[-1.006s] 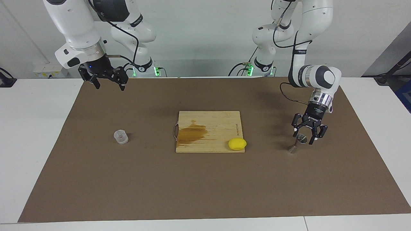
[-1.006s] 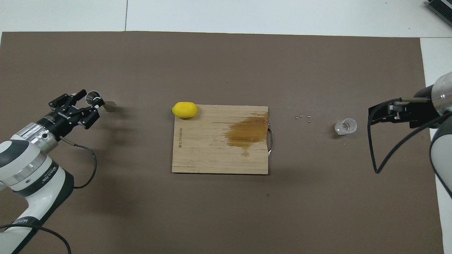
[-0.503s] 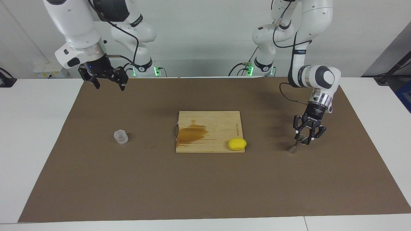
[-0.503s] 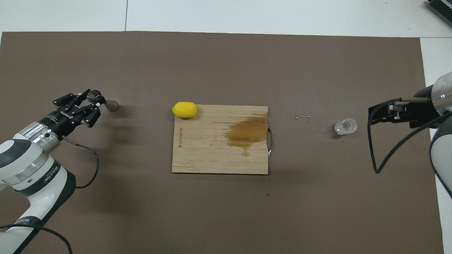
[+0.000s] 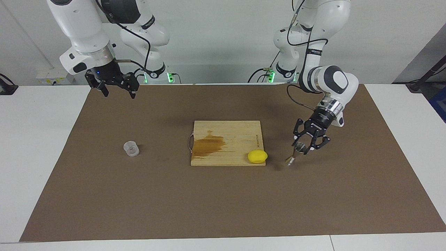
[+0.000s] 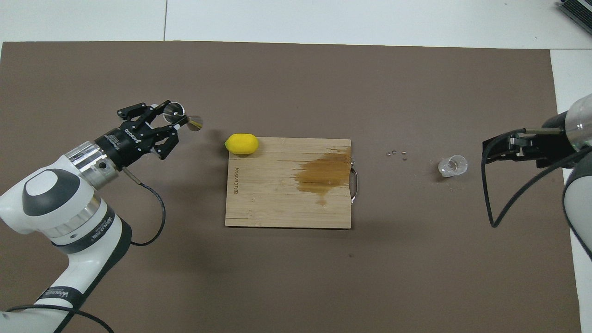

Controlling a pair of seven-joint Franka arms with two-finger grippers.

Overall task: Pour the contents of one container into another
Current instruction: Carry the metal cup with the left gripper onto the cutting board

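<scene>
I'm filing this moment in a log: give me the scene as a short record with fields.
left pincer: shut on the steel jigger, holding it tilted above the mat, beside the lemon
right pincer: open, raised, waiting
clear cup: upright on the mat, toward the right arm's end, untouched
cutting board: mid-table, stained, lemon at its corner
pour: not begun

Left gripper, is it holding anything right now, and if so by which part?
The left gripper holds the steel jigger, tilted, by its upper cone. The right gripper holds nothing.
</scene>
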